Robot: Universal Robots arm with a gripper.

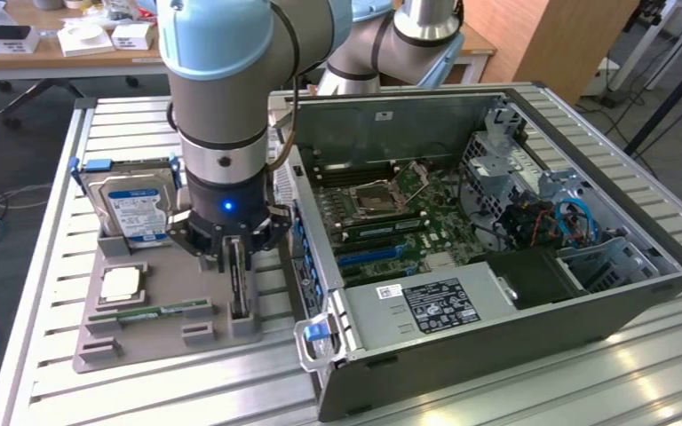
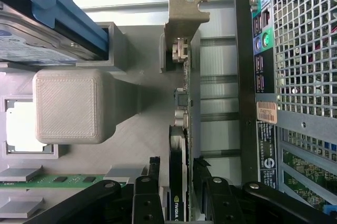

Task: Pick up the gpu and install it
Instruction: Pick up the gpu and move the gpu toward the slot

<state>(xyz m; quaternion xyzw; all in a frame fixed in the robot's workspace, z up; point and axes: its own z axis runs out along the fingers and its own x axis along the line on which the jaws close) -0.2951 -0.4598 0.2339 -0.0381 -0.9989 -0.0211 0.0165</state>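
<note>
The gpu (image 1: 238,288) stands on edge in a slot of the grey holder (image 1: 139,346), just beside the open computer case (image 1: 471,231). In the wrist view the gpu (image 2: 181,97) is a thin dark card with its metal bracket (image 2: 184,10) at the far end. My gripper (image 1: 237,264) has come straight down over the card. Its black fingers (image 2: 152,168) stand on either side of the card's near end. The gripper (image 2: 178,174) is part shut and grips the gpu, which still rests in the holder.
A hard drive (image 1: 134,209) with a blue label leans in the holder at the exterior view's left. A processor chip (image 1: 122,284) and a green memory stick (image 1: 152,312) lie near it. The case wall (image 2: 263,76) runs close beside the gpu, and the motherboard (image 1: 389,213) lies exposed inside.
</note>
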